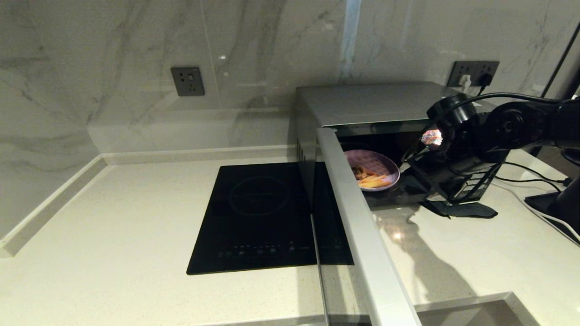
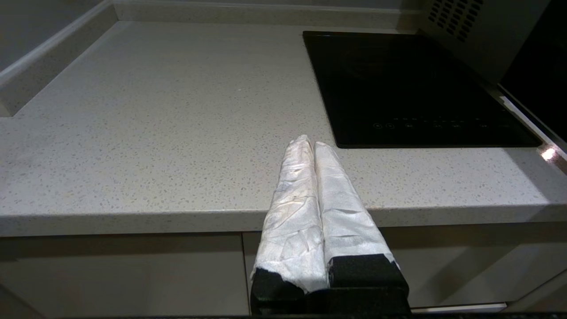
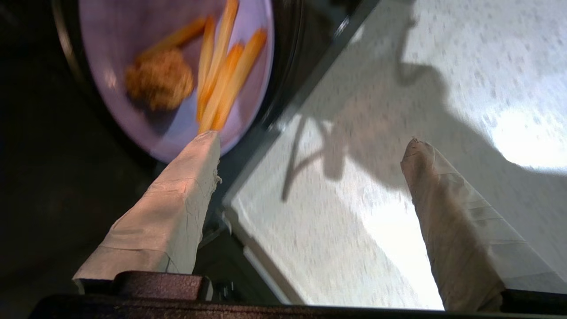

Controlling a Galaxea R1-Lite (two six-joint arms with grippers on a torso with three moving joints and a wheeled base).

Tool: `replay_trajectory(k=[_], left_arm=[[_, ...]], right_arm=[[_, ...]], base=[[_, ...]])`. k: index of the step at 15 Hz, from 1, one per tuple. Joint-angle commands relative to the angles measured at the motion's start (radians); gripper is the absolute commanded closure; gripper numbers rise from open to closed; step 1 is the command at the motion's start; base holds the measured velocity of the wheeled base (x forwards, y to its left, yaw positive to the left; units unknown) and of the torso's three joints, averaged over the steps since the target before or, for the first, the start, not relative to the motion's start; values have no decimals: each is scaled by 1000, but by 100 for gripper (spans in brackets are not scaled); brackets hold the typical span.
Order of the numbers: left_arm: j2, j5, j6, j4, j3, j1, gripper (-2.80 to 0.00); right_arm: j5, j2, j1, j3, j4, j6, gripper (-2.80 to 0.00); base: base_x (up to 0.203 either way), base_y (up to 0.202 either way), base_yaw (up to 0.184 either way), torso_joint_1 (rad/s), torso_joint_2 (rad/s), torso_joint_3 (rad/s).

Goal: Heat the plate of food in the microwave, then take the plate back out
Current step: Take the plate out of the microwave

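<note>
Round lavender plate of fries and fried piece [image 3: 177, 75] inside open silver microwave [image 1: 376, 106], just beyond right gripper [image 3: 310, 146], fingers spread. Left gripper [image 2: 313, 146] pressed together above speckled beige countertop [image 2: 155, 133].

One boxy silver microwave [image 1: 362, 106] stands with its door open. Inside sits one round lavender plate [image 1: 372, 169] holding five golden fries [image 3: 221, 79] and one brown fried lump [image 3: 159, 79]. One flat black glass induction cooktop [image 1: 258, 217] lies at its nine o'clock. Two dark wall sockets [image 1: 187, 81] [image 1: 473, 72] show.
</note>
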Motion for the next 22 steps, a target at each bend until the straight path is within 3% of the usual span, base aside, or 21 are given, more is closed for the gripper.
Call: replay_trajectory(k=[1, 5, 22], left_arm=[[2, 0, -1, -1, 0, 1, 0], [2, 0, -1, -1, 0, 1, 0], [2, 0, -1, -1, 0, 1, 0]], right_arm=[[0, 89, -15, -38, -12, 9, -280], [6, 146, -19, -47, -78, 11, -280], [2, 231, 17, -82, -77, 5, -280]], base=[[0, 0, 0, 0, 0, 0], [0, 0, 0, 0, 0, 0], [0, 0, 0, 0, 0, 0]])
